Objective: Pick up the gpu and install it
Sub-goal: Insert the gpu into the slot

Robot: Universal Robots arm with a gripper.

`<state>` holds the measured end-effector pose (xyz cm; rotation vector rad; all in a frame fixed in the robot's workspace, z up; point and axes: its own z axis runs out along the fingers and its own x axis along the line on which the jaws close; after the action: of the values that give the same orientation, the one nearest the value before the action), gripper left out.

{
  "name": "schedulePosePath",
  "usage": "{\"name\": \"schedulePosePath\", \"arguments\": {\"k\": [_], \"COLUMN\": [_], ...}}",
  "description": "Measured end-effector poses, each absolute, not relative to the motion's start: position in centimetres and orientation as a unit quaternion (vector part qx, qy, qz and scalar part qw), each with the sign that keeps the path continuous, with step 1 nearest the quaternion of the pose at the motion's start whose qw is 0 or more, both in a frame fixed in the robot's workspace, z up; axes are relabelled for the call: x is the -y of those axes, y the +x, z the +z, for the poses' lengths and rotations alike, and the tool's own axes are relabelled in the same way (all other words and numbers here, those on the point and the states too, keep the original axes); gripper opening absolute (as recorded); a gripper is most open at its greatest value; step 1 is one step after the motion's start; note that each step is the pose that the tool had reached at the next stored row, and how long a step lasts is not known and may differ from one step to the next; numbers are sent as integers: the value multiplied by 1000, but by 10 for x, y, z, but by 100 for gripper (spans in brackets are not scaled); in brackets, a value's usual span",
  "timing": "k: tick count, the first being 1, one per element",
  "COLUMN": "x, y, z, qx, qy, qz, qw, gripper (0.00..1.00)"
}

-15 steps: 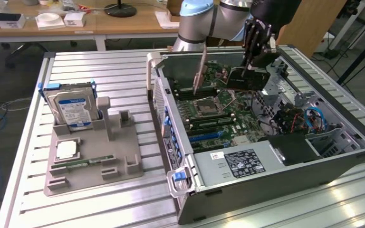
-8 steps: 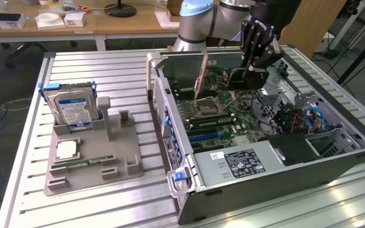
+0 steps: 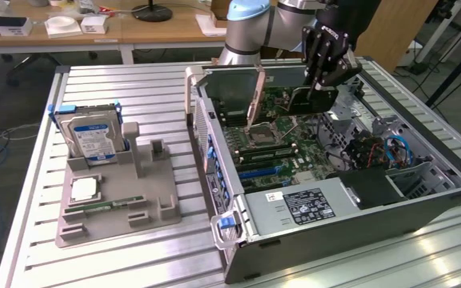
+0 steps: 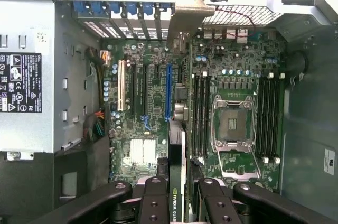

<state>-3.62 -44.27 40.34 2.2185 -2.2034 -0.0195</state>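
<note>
Gpu (image 4: 177, 150) sits edge-on between the black fingers (image 4: 154, 198), the gripper (image 4: 178, 186) part closed and pinching it by both faces. It hangs upright above the motherboard (image 4: 148, 84), seemingly clear of it, silver end bracket (image 3: 254, 102) toward the board's rear edge. Pick-up looks done; seating it in a motherboard slot inside the open case (image 3: 422, 201) remains
</note>
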Motion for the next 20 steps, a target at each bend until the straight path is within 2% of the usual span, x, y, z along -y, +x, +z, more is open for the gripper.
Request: {"name": "schedulePosePath", "arguments": {"k": [20], "x": [442], "y": [-37], "z": [375], "qx": [717], "qy": [697], "qz": [3], "qw": [2], "gripper": [26]}}
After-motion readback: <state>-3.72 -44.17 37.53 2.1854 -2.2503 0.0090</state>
